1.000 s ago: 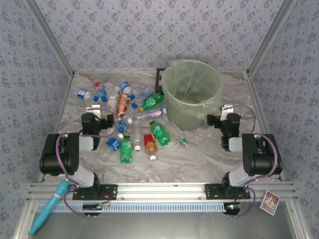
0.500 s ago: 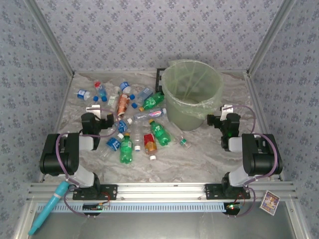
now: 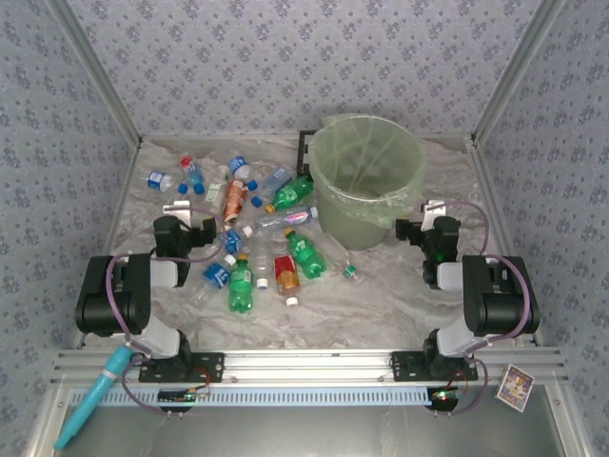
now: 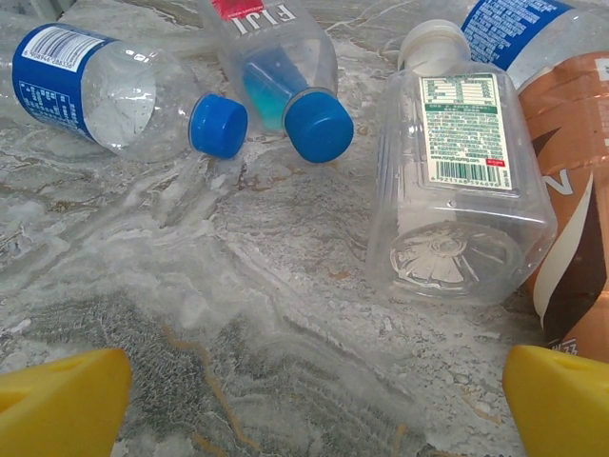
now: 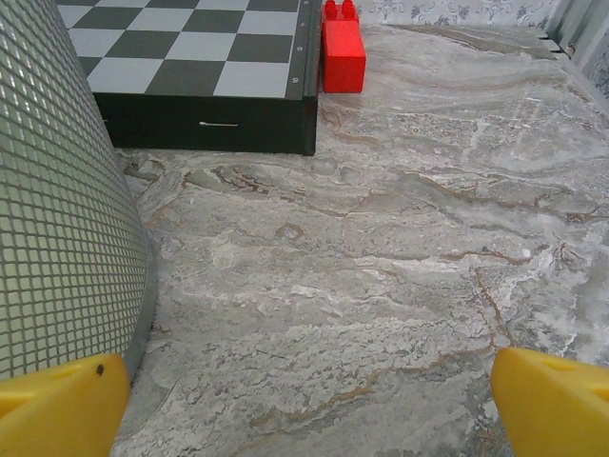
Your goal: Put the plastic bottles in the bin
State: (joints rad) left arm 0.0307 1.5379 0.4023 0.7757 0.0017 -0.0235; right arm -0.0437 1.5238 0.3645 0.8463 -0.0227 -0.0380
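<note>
About fifteen bottles (image 3: 241,286) lie loose on the worktop (image 3: 381,295), too overlapped for an exact count; three are green, one brown-orange, one red-labelled, the rest clear with mostly blue labels and caps; they spread ahead of and to the right of the left claw (image 3: 177,208), outside the bin (image 3: 354,217); there is one bin, upright, lined with a pale green bag, just left of the right claw (image 3: 434,208).

The left wrist view has five bottles beyond the fingertips: a blue-labelled one (image 4: 90,81) and a Fiji bottle (image 4: 271,57) ahead-left, their blue caps nearly touching; a clear white-capped bottle (image 4: 457,190) ahead-right, against the brown one (image 4: 571,181); another blue label at the top edge.

Both arms are folded low, elbows back, wrists reaching forward close over the worktop; the left claw stands wide and empty, its yellow fingers (image 4: 57,405) at the frame's corners; the right claw is likewise wide and empty, fingers (image 5: 57,405) far apart, the bin wall close on its left, one black chequered board (image 5: 190,76) and one red block (image 5: 343,48) ahead.

Nothing has shifted since a second ago; arms, bottles and bin sit where they were.
</note>
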